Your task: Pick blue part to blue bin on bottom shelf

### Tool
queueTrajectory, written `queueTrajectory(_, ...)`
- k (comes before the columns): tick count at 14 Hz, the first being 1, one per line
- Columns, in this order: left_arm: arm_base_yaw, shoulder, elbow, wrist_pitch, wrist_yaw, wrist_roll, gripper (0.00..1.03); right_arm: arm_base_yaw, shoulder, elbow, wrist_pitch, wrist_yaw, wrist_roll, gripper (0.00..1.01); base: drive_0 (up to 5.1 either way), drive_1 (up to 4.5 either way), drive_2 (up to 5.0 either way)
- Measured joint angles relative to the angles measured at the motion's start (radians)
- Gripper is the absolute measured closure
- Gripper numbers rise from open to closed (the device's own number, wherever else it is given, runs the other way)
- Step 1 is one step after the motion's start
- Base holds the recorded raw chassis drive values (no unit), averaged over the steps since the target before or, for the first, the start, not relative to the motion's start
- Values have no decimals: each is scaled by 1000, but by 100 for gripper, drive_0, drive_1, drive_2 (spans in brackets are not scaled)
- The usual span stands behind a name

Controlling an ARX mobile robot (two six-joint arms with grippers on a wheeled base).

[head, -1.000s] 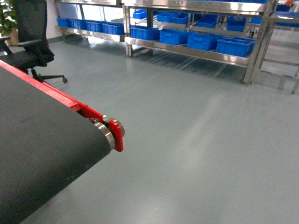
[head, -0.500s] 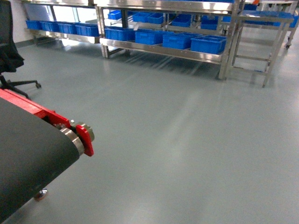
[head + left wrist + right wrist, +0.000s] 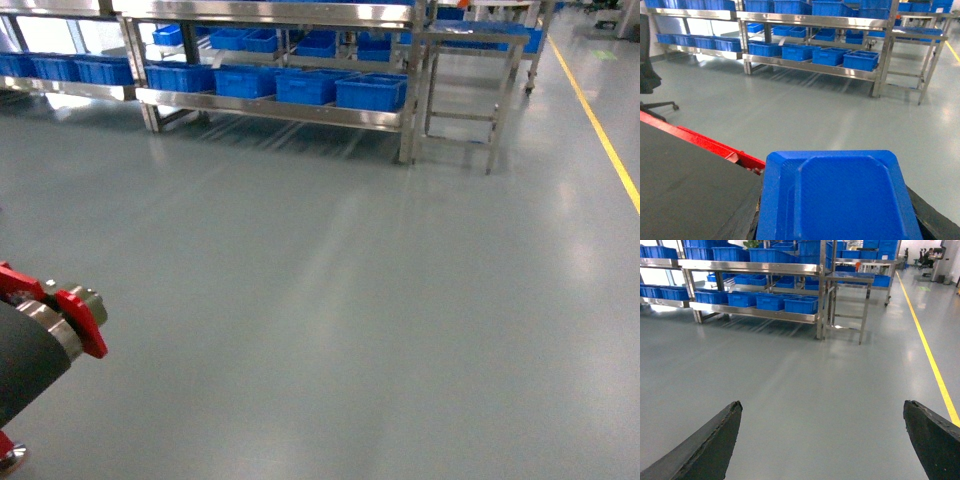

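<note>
Left fingers (image 3: 927, 210) clamp the blue part (image 3: 837, 197) for carrying toward the bottom shelf (image 3: 275, 108); right gripper (image 3: 822, 440) spreads wide, empty.

blue part (image 3: 840, 197): 1 | bottom shelf (image 3: 275, 108) front crates: 4

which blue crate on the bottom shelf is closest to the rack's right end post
The rightmost blue crate on the bottom shelf, beside the end post; the others sit further left.

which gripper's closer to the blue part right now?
Left. The blue part fills the bottom of the left wrist view, right at the left gripper. The right gripper has its fingers spread over bare floor, no part there.
</note>
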State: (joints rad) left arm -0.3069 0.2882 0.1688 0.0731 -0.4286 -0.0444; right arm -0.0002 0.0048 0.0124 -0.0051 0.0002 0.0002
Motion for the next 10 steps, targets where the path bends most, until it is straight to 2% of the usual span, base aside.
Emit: queueTrajectory(10, 0, 0, 0, 0, 0, 0, 59, 0, 0, 0, 0, 0, 0, 3, -160, -160, -160)
